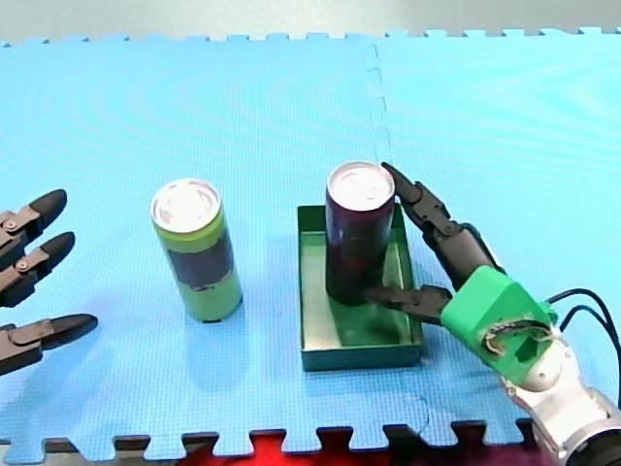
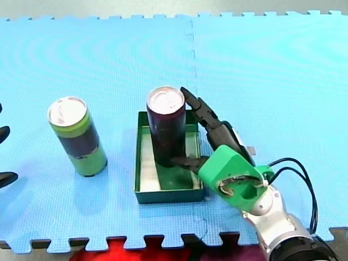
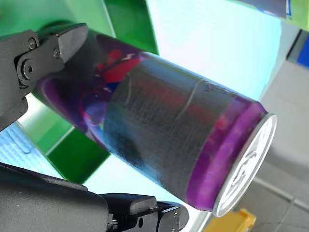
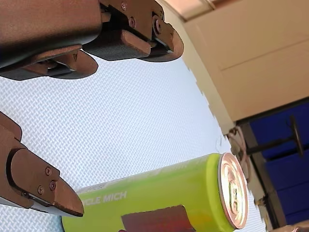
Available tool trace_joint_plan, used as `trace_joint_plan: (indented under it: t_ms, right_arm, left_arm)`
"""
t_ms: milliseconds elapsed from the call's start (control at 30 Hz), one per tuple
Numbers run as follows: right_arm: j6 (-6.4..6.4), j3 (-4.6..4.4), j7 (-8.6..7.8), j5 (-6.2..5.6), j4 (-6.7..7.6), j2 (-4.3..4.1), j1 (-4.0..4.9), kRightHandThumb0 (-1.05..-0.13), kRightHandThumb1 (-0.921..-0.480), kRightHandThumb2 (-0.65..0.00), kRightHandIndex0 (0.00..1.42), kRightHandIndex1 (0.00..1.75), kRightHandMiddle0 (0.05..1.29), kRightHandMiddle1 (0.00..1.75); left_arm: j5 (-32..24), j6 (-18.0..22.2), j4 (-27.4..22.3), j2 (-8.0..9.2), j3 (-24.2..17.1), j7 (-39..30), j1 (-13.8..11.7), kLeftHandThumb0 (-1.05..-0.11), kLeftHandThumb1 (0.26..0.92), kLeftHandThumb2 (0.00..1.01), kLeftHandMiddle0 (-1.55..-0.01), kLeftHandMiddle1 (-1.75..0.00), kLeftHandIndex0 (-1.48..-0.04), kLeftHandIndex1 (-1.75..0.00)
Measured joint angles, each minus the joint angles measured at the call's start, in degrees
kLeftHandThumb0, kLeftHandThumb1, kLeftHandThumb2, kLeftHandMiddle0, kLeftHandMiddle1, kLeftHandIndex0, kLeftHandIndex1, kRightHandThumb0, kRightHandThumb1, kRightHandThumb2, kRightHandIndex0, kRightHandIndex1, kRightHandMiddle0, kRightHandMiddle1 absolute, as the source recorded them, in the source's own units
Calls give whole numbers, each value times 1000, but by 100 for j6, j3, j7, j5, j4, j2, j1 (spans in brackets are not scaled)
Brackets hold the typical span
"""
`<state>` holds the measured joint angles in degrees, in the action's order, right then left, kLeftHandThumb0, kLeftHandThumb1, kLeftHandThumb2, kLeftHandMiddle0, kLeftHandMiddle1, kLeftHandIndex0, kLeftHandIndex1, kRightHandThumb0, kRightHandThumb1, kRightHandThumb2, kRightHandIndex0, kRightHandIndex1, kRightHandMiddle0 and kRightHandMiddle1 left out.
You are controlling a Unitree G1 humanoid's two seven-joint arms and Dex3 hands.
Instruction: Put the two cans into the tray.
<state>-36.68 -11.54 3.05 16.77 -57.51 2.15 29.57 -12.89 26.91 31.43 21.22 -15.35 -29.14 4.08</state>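
Starting at the left edge of the head views, the left hand (image 1: 34, 260) hangs over the blue foam mat (image 1: 291, 97), holding nothing, fingers uncurled and pointing to the right toward the cans. Next over, well apart from that hand, the green can (image 1: 197, 250) stands upright on the mat w/ its long axis vertical and silver lid facing up; it's outside the tray, just left of it, not touching. In the second wrist view the same can lies beyond a set of fingers (image 4: 130, 34), w/ bare mat between. Then the green tray (image 1: 361, 355), a shallow rectangle w/ its long side running near-to-far. The purple can (image 1: 359, 243) is inside it, toward the far end, upright, axis vertical, lid up, base down by the tray floor. Rightmost, the right hand (image 1: 461, 254) comes in from the lower right and is closed on the purple can: long fingers against its upper right side near the rim, thumb on its lower front. First wrist view confirms, a fingertip (image 3: 53, 46) pressing on the can's side near the base. A black cable (image 1: 582, 301) loops behind the wrist.
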Motion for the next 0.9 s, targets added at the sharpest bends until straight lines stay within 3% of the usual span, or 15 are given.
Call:
trace_joint_plan:
  t_ms: [133, 333, 600, 667, 767, 867, 900]
  right_arm:
    - [19, 24, -91, -67, -8, -58, -21, -1048, -740, -11, 114, 0, 137, 1]
    - [126, 250, -412, -428, 30, -235, -110, -1048, -746, -11, 104, 0, 137, 0]
    - [154, 351, -619, -589, 163, -258, -164, -1048, -748, -8, 86, 0, 132, 0]
    - [186, 436, -738, -733, 165, -262, -165, -1048, -749, -7, 86, 0, 129, 0]
    - [214, 667, -1146, -1163, 145, -279, -167, -1048, -740, -3, 88, 1, 124, 0]
    - [181, 966, -1621, -1595, 86, -413, -159, -1042, -688, 0, 92, 3, 121, 0]
    - [162, 1019, -1683, -1646, 80, -457, -154, -1038, -683, 0, 93, 4, 120, 0]
  left_arm:
    - [2, -2, -13, 0, 3, 4, -15, -1048, 724, 1, -411, -5, -344, -1]
    - [3, -1, -7, 7, 3, -6, -38, -1048, 726, 1, -410, -4, -344, -1]
    - [21, 1, 37, 14, 7, -9, -21, -1048, 729, 2, -410, -3, -345, -1]
    - [26, 2, 47, 14, 12, -6, -10, -1048, 730, 3, -409, -2, -344, 0]
    - [30, 13, 53, 14, 16, -7, -7, -1048, 733, 4, -408, -2, -343, 0]
    - [30, 40, 79, 16, 15, -8, -8, -1048, 735, 4, -408, -2, -342, 0]
    - [31, 44, 88, 18, 14, -8, -8, -1048, 736, 4, -408, -2, -342, 0]
